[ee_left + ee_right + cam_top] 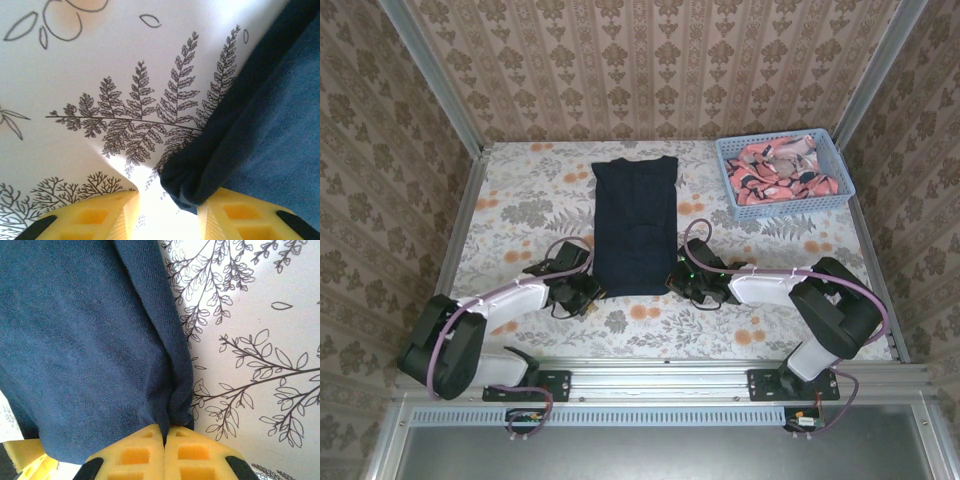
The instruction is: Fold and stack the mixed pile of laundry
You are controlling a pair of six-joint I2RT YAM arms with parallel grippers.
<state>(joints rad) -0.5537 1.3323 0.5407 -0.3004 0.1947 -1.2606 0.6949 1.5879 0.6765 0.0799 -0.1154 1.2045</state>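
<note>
A dark navy T-shirt [635,225], folded into a long narrow rectangle, lies flat at the middle of the flower-printed tabletop [520,200], its short ends pointing toward and away from the two arms. At the far right corner of the tabletop stands a light blue basket [795,206], and inside it a pink patterned garment [782,166] sits crumpled, well apart from the shirt.

Both arms reach inward and low, one to each near corner of the shirt. The left claw [592,290] sits at the near left corner. Seen from its own wrist, the left claw [167,200] is released: its yellow fingers [100,217] stand apart with bright tabletop showing in the gap. The rolled corner of the T-shirt [260,130] rests against the inner side of one finger, not pinched.

The right claw [676,277] is at the near right corner. From its wrist, the right claw [164,429] is clenched, its fingers [135,455] pressed together on the folded edge of the T-shirt [85,340]. The cloth bunches into a crease where it enters the grip. Beside it the printed branches of the table cover show bare.
</note>
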